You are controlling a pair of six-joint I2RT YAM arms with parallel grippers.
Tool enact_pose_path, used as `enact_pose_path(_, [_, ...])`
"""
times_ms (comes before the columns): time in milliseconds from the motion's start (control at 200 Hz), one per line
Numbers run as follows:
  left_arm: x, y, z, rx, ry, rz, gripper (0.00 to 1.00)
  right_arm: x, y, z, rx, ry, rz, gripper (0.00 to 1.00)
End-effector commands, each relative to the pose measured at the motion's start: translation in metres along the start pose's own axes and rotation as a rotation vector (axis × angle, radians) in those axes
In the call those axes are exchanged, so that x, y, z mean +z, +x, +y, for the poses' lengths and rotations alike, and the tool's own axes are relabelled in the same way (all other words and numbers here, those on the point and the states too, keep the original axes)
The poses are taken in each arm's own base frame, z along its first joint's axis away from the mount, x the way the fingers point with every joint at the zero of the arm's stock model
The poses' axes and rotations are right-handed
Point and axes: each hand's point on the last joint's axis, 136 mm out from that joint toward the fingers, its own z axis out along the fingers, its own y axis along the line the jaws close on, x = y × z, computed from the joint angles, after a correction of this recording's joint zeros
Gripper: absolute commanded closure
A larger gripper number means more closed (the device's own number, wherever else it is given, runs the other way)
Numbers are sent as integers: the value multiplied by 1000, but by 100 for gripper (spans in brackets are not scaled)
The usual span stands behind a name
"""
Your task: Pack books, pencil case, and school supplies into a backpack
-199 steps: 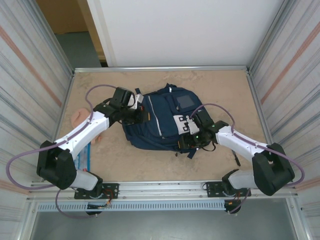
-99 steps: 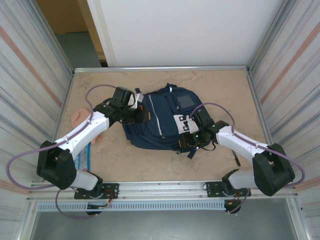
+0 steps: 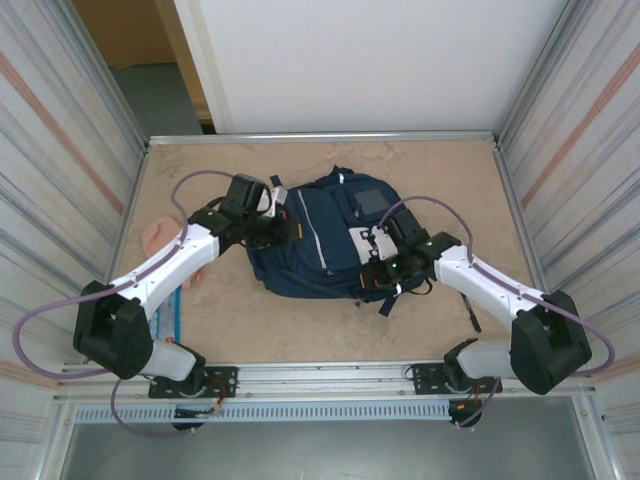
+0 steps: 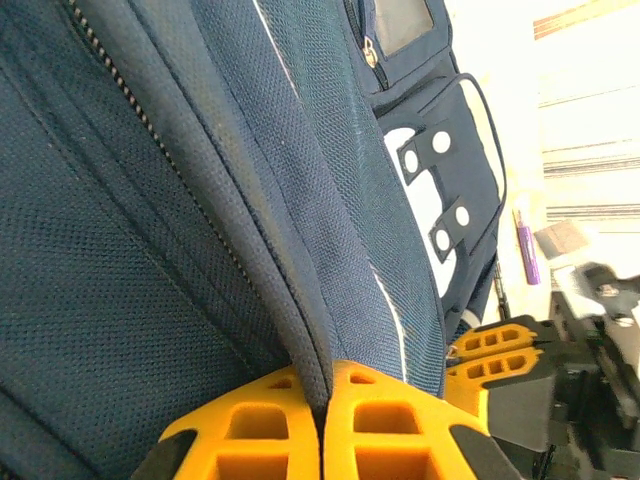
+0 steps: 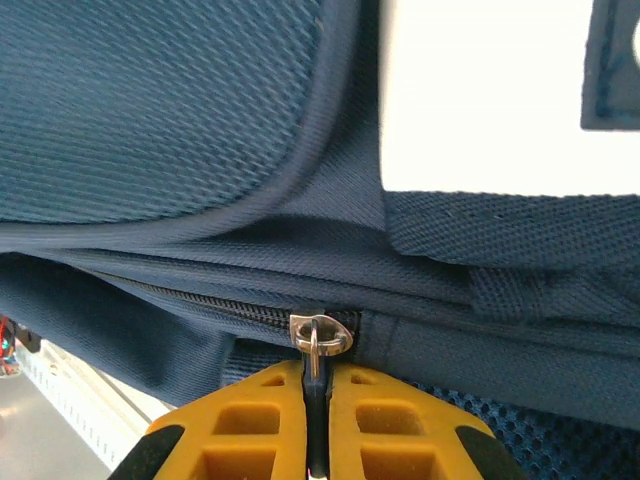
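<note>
Both grippers clenched on the navy-blue fabric backpack (image 3: 320, 270), which lies mid-table on the beige table (image 3: 440, 170).
The left gripper (image 4: 325, 395) pinches a piped seam on the bag's left side. The right gripper (image 5: 316, 395) grasps the metal zipper pull (image 5: 320, 335) at its near-right edge.

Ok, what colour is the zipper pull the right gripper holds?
The zipper pull is silver metal; best in the right wrist view.

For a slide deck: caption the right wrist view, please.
Right gripper shut on the zipper pull of the navy backpack.
</note>
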Motion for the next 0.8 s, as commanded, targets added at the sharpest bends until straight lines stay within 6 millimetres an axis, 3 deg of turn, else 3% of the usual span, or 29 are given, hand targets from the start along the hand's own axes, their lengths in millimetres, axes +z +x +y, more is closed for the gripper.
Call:
enact_pose_path(0, [-4,-10,-27,44,82,-61,100,-24,-4,20,-70,-23,0,100])
enact_pose_path(210, [11,-15,-25,-23,109,-87,100,-27,7,36,-63,-27,104,100])
enact_pose_path(456, [19,-23,-26,-63,109,-138,100,-2,1,97,22,-267,113,100])
enact_pose_path(621, [30,-21,-21,-95,103,-126,100,8,-7,135,-21,-294,81,99])
enact_pose_path(797, [40,-19,-25,-106,120,-93,100,23,-13,163,-42,-334,46,99])
